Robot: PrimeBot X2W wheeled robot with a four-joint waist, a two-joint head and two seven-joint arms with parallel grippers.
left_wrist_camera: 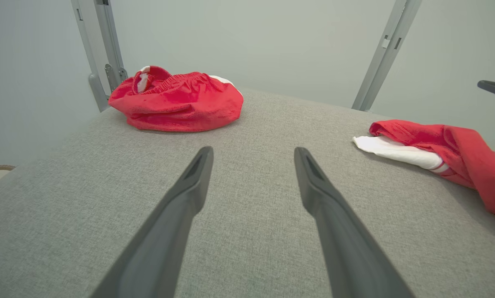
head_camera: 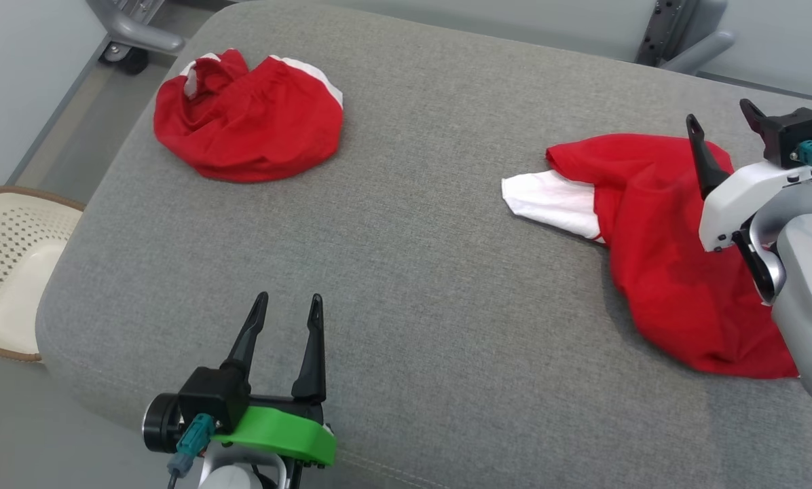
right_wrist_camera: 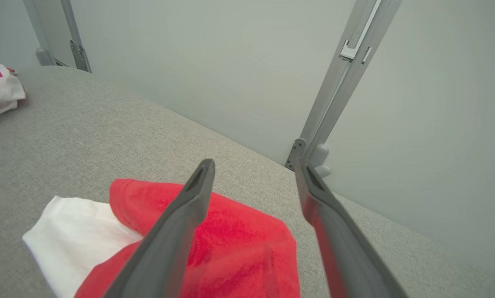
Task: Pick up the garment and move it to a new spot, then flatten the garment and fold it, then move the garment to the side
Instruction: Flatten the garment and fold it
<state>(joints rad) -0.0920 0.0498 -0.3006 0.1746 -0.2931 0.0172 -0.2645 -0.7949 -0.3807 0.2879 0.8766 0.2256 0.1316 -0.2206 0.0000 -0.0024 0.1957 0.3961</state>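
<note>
Left hand (head_camera: 289, 299) noted released, empty | right hand (head_camera: 720, 114) noted released above garment (head_camera: 664, 251) | risk: garment, bunched near surface (head_camera: 413, 238) edge, could be dragged off during flattening.

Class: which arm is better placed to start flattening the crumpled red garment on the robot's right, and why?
Probably the right: the right gripper hangs open directly over that garment, while the left gripper sits over the cushion, well apart from it.

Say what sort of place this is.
Probably a robot test room: grey padded table holding a bunched red garment and a spread red garment, bare metal posts against plain walls, woven basket beside it.
</note>
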